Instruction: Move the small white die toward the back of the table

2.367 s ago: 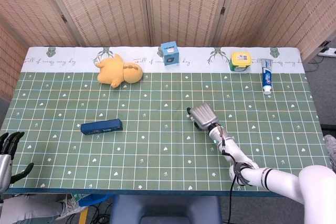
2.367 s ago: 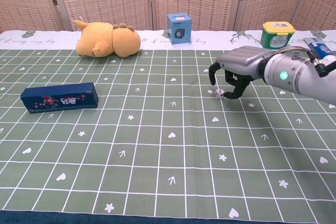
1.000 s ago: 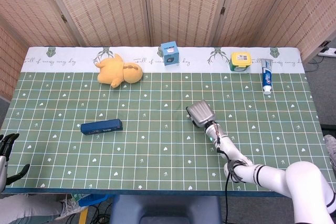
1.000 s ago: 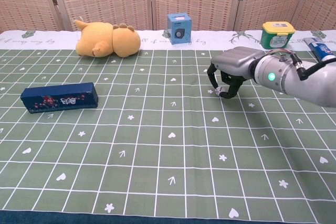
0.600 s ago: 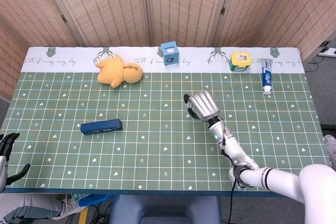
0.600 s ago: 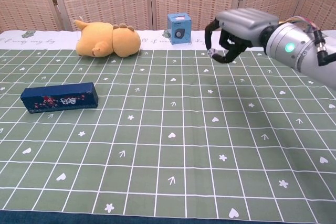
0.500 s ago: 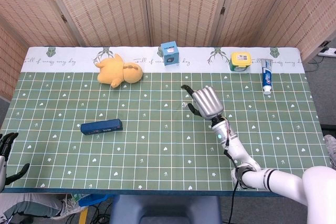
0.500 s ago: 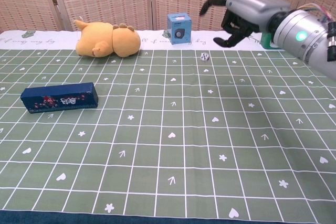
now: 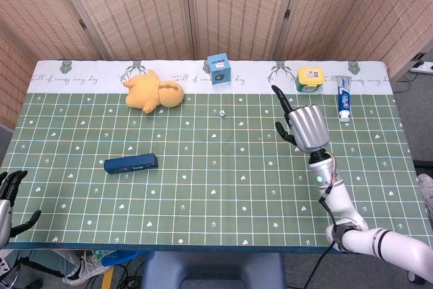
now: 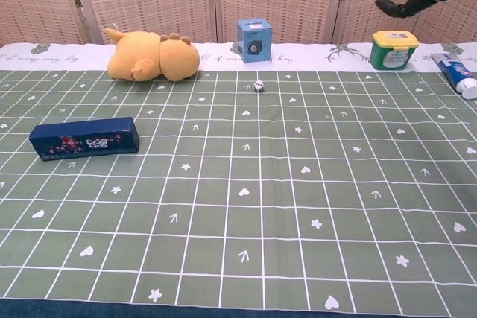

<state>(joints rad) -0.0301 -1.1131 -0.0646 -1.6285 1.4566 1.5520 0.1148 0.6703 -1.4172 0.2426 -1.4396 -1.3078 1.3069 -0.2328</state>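
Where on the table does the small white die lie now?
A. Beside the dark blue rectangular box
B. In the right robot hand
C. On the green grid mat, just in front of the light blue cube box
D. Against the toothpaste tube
C: the small white die rests alone on the green grid mat, just in front of the light blue cube box.

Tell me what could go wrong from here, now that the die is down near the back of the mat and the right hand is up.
The die lies loose on the green mat, just in front of the blue box; small and free, it could be knocked if a hand sweeps low over it. The right hand hangs raised near the green tub and toothpaste, so a careless retreat might clip them. The left hand sits at the table's front-left edge, apart from everything.
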